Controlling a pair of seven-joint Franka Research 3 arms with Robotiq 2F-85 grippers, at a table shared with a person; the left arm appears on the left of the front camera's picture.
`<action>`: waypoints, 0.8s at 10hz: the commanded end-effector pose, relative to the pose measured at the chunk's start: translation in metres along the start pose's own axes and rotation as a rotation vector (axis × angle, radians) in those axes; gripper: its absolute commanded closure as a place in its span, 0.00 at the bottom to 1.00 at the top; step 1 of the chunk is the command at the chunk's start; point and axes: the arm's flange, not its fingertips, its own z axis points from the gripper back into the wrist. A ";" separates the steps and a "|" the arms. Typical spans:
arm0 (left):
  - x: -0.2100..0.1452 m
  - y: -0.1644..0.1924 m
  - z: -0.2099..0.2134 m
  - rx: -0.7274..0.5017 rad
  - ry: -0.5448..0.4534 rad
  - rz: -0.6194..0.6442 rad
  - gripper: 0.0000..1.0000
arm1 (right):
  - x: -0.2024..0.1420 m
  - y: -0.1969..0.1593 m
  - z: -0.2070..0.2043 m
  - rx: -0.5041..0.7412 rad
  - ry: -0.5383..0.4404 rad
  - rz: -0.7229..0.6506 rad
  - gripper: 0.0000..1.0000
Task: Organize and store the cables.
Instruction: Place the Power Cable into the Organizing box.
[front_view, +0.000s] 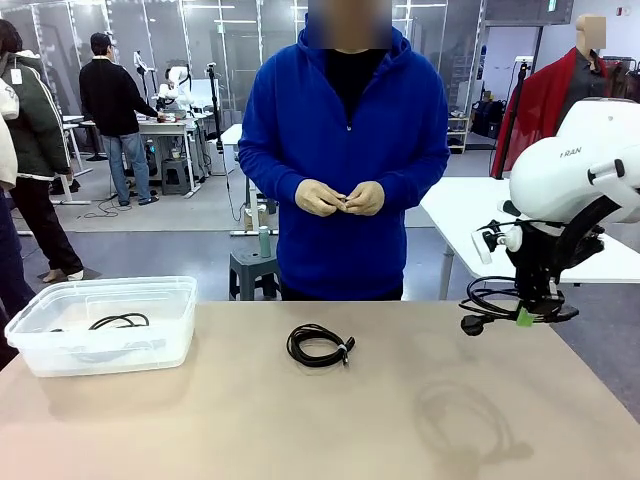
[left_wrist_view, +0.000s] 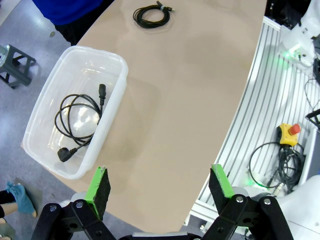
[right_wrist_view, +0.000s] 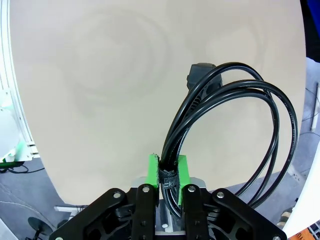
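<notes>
My right gripper (front_view: 524, 316) hangs above the table's right edge, shut on a coiled black power cable (front_view: 497, 298). In the right wrist view the green pads of the gripper (right_wrist_view: 167, 172) pinch that cable (right_wrist_view: 235, 130) at its strap, and a chunky plug points toward the table. A second coiled cable (front_view: 318, 344) lies mid-table in front of the person; it is the cable (left_wrist_view: 151, 14) at the top of the left wrist view. A third cable (left_wrist_view: 79, 120) lies inside the clear plastic bin (front_view: 40, 345). My left gripper (left_wrist_view: 160, 187) is open, high above the table beside the bin (left_wrist_view: 107, 131).
A person in a blue top stands at the far side, hands (front_view: 342, 197) together at the waist. Rails, loose cords and a yellow emergency-stop button (left_wrist_view: 289, 134) lie off the table's near edge. Apart from the second cable, bare tabletop (front_view: 300, 420) stretches between the bin and my right arm.
</notes>
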 end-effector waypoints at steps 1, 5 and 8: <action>0.004 0.000 0.003 0.004 0.005 0.010 0.00 | 0.001 -0.007 -0.002 0.002 0.007 0.000 1.00; 0.004 0.000 0.003 0.004 0.005 0.010 0.00 | 0.001 -0.007 -0.002 0.002 0.007 0.000 1.00; 0.004 0.000 0.003 0.004 0.005 0.010 0.00 | 0.001 -0.007 -0.002 0.002 0.007 0.000 1.00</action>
